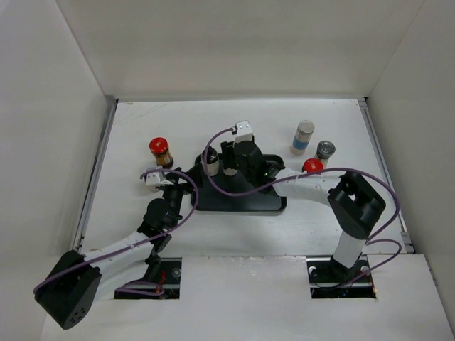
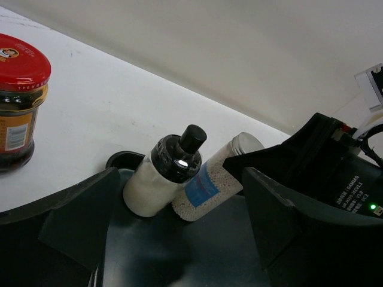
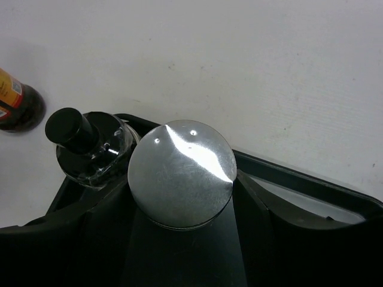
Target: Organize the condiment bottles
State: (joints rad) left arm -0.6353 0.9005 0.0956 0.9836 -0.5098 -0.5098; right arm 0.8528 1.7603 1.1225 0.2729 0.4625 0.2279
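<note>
A black-capped bottle stands in the back left corner of the black tray. Beside it stands a white shaker with a blue label; its silver top sits between the fingers of my right gripper, which is shut on it. My left gripper hovers at the tray's left edge, open. Its fingers hold nothing, and both bottles stand just beyond them. On the table are a red-lidded jar at the left, and a second white shaker, a silver-lidded jar and another red-lidded jar at the right.
The right arm reaches across the tray from the right. White walls close the table at the back and on both sides. The tray's front and right parts are bare.
</note>
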